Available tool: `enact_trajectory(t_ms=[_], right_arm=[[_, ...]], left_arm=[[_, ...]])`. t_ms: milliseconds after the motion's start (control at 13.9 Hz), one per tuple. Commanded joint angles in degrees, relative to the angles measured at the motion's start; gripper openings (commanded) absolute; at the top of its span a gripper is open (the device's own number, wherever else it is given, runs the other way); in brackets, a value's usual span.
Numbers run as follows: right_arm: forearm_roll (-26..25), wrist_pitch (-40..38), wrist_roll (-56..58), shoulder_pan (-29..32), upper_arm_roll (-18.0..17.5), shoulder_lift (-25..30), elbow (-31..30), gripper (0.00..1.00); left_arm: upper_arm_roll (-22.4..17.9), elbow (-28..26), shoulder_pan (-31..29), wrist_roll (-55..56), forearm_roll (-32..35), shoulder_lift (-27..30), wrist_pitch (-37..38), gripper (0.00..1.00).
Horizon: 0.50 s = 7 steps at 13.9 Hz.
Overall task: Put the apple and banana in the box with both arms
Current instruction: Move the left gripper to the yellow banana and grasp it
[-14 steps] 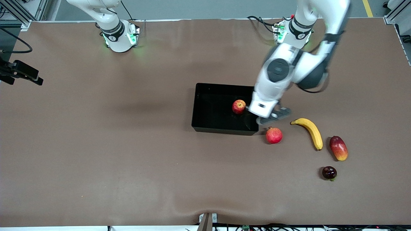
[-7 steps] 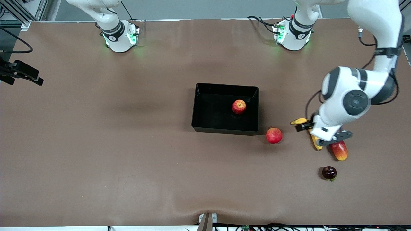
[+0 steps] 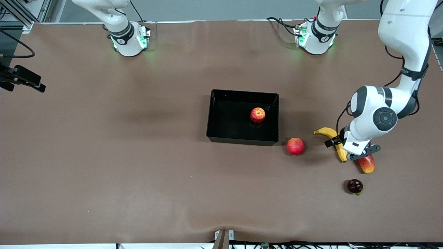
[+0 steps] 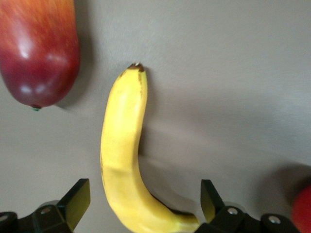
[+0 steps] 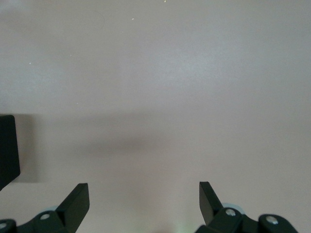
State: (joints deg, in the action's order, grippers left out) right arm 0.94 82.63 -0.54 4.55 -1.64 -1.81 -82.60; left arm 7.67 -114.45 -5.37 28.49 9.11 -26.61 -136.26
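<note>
The red and yellow apple lies inside the black box, toward the left arm's end of it. The yellow banana lies on the table between the box and the left arm's end. My left gripper hangs low over the banana's middle and hides part of it. In the left wrist view the left gripper is open, with the banana between its fingers and not clamped. My right gripper is open over bare table, with a corner of the box in its view. It shows in the front view.
A red-yellow mango lies right beside the banana, partly under the left hand; the left wrist view shows this mango too. An evenly red round fruit sits by the box's near corner. A dark fruit lies nearer to the front camera.
The left arm has swung from the box's edge by the apple to the banana and has come down over it. The apple stays in the box. Both grippers stay open.
</note>
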Motion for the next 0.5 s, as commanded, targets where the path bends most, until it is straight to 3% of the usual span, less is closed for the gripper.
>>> enact_trajectory(t_ms=[0, 216, 288, 360, 432], right_arm=[[-0.9, -0.4, -0.8, 0.2, -0.4, -0.2, 0.9, 1.0], [-0.9, -0.4, -0.8, 0.2, -0.4, -0.2, 0.9, 1.0], [-0.9, -0.4, -0.8, 0.3, -0.4, -0.2, 0.9, 1.0], [-0.9, -0.4, -0.8, 0.2, -0.4, -0.2, 0.9, 1.0], [-0.9, -0.4, -0.8, 0.3, -0.4, -0.2, 0.9, 1.0]], left_arm=[[0.6, -1.3, -1.8, 0.4, 2.0, -0.6, -1.8, 1.0], [0.7, -1.4, -2.9, 0.4, 2.0, -2.2, -2.2, 0.99], [0.7, -1.4, -2.9, 0.5, 2.0, -2.6, -2.2, 0.84], [0.6, -1.4, -2.9, 0.5, 2.0, -2.9, -2.2, 0.59], [0.7, -1.4, -2.9, 0.5, 2.0, -3.0, -2.2, 0.27]])
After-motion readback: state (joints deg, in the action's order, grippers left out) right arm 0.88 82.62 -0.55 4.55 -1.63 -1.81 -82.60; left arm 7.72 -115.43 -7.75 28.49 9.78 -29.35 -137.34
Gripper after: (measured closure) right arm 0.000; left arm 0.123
